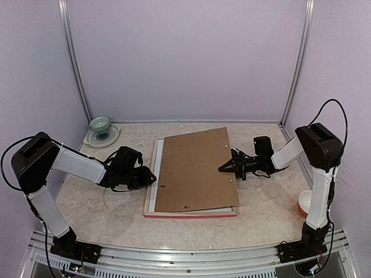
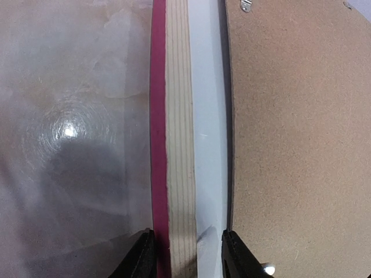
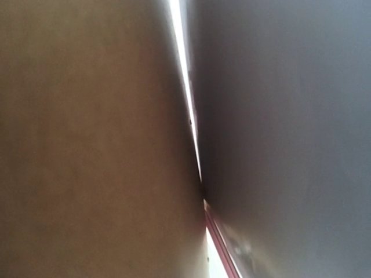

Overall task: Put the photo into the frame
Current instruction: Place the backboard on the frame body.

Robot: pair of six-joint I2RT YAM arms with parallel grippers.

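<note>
The frame (image 1: 191, 214) lies face down mid-table; its pink edge and pale wood rail (image 2: 178, 116) show in the left wrist view. A brown backing board (image 1: 194, 171) rests askew on top, and a white strip (image 2: 208, 116) shows beside it. The photo is hidden. My left gripper (image 1: 149, 176) is open, its jaws (image 2: 188, 255) straddling the left rail and the white strip. My right gripper (image 1: 223, 168) is shut, its tips over the board's right edge. Whether it pinches the board I cannot tell. The right wrist view shows a close brown surface (image 3: 93, 145) and a grey one, with a bright gap between them and the frame's pink edge at the bottom.
A green bowl (image 1: 99, 123) on a patterned saucer (image 1: 109, 138) sits at the back left corner. An orange and white bowl (image 1: 305, 202) stands by the right arm's base. Walls close the back and both sides.
</note>
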